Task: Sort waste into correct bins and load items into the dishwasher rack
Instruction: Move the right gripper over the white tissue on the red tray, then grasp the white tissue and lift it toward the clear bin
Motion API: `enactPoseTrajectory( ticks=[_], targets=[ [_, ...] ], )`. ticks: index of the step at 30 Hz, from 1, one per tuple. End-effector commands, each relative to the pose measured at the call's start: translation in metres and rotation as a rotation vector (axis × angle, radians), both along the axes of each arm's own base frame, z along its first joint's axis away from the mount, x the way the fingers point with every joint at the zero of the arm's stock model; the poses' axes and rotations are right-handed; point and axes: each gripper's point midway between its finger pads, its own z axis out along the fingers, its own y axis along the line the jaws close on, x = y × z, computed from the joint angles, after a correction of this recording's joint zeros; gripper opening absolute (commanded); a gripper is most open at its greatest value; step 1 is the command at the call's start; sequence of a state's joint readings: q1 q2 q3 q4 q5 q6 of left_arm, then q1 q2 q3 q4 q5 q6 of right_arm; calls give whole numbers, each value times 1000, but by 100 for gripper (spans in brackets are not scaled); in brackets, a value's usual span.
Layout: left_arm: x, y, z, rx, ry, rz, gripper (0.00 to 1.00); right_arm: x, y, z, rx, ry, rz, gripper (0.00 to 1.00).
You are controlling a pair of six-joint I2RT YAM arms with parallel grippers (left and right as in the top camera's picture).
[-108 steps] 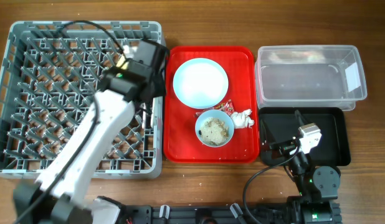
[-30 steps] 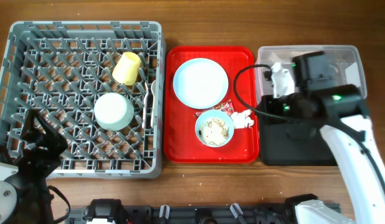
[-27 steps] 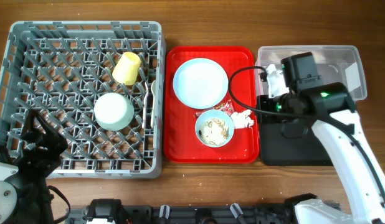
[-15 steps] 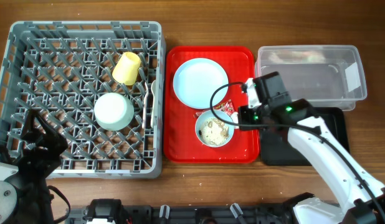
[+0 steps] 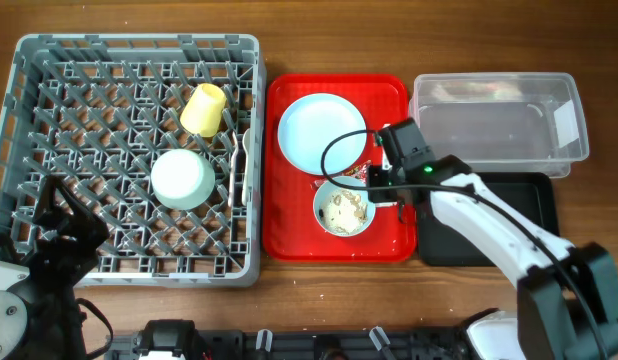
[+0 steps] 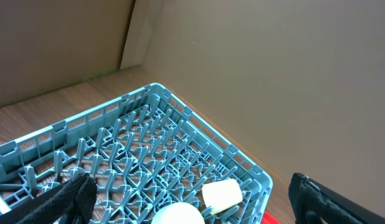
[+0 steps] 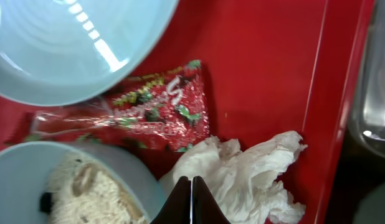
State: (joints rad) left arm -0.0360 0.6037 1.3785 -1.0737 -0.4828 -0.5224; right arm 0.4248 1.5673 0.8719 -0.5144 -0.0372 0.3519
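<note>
Two hands: right hand (image 7: 191, 188) pinched together at the napkin (image 7: 245, 171); left hand (image 6: 189, 202) spread wide by the rack (image 6: 149, 140).

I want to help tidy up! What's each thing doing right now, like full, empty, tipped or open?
Yellow cup: lying on its side in the dishwasher rack.
Pale blue bowl: upside down in the rack.
Plate: flat on the red tray, empty.
Second bowl: upright, food scraps inside.
Snack wrapper: lying flat on the tray.
Napkin: crumpled on the tray.
Left gripper: open.
Right gripper: shut, at the napkin's edge.
</note>
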Motion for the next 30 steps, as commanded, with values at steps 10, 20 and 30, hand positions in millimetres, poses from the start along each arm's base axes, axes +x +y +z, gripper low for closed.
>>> enactPoseTrajectory(
  ticks=[10,20,30],
  targets=[
    [-3,4,3,-4,-13,26,100,-36,58,-2,321,194,147,5],
    [-3,4,3,-4,-13,26,100,-18,53,13,296,96,212,12],
    [-3,4,3,-4,-13,26,100,-12,1,14,62,79,-38,32]
  ],
)
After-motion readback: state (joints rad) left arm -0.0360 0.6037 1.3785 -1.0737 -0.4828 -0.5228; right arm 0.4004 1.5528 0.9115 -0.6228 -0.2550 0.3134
